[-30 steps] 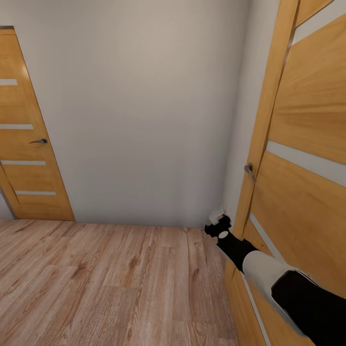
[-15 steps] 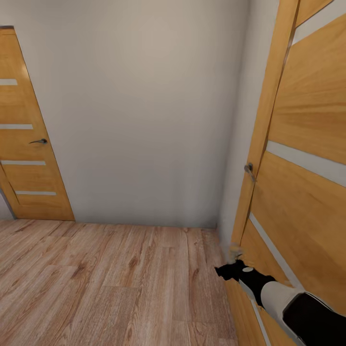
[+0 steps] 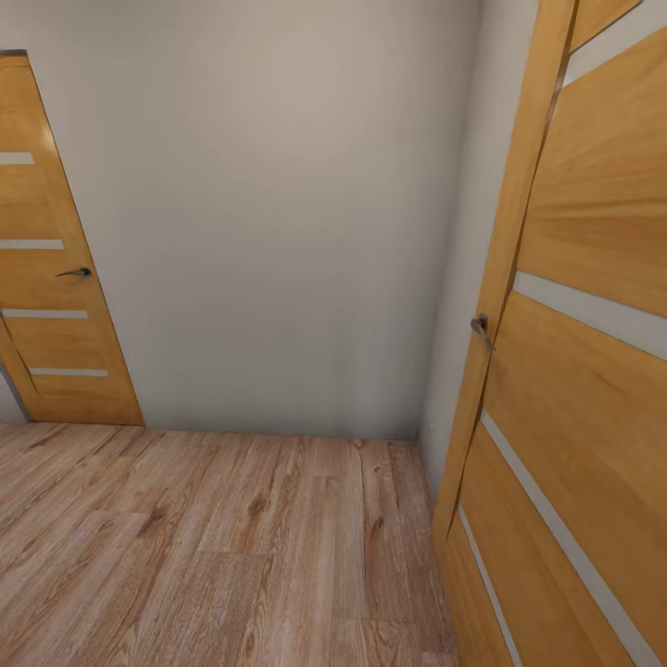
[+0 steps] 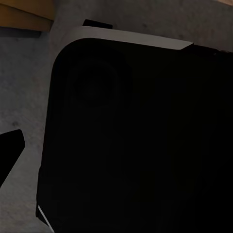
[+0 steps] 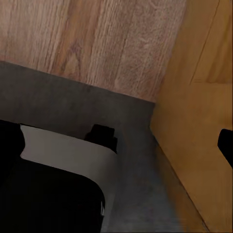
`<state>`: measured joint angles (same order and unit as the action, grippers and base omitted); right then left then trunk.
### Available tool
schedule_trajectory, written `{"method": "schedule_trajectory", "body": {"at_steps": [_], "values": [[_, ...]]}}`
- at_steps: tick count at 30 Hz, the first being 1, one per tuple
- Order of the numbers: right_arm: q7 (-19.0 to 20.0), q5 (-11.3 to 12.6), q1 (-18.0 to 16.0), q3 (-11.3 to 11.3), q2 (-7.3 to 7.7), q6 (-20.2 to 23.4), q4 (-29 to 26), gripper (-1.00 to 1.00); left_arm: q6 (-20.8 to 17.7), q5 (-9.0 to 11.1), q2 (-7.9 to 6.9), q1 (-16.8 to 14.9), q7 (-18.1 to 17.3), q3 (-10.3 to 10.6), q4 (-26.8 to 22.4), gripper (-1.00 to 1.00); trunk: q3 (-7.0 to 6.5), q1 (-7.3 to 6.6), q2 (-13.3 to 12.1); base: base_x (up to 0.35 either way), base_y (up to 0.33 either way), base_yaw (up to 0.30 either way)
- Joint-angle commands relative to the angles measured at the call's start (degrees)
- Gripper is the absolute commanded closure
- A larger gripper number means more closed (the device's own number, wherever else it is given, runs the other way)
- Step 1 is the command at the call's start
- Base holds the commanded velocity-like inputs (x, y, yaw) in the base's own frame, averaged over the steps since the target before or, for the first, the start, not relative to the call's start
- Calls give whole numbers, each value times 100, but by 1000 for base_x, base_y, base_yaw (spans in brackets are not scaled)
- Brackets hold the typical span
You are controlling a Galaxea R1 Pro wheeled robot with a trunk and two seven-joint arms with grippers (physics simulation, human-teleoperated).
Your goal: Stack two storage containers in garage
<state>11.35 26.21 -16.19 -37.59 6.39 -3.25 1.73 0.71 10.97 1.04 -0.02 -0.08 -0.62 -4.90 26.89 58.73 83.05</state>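
the head view looks at a plain white wall (image 3: 278, 213) above a light wood plank floor (image 3: 213, 547), a closed door (image 3: 46, 269) at left and an open door (image 3: 574, 371) close at right. containers and hands are out of sight; whether the hands are open or closed cannot be told.
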Motion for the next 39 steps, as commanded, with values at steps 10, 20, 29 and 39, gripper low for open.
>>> {"method": "schedule_trajectory", "body": {"at_steps": [10,20,29,39], "values": [[46,181,534,-36,-51,-365,20,-100,8,47,-7,2,7,-3,-2,-100,4,0,3,0,0,0],[44,189,546,-36,-59,-357,20,-100,8,46,-3,-2,-1,0,-2,-100,4,0,3,0,0,0],[31,183,546,-38,-56,-343,20,-100,8,46,0,1,-1,0,-2,-100,4,0,3,0,0,0],[11,147,546,-63,-59,-342,17,-100,8,55,0,2,-1,-9,-3,-100,4,0,3,0,0,0]]}}
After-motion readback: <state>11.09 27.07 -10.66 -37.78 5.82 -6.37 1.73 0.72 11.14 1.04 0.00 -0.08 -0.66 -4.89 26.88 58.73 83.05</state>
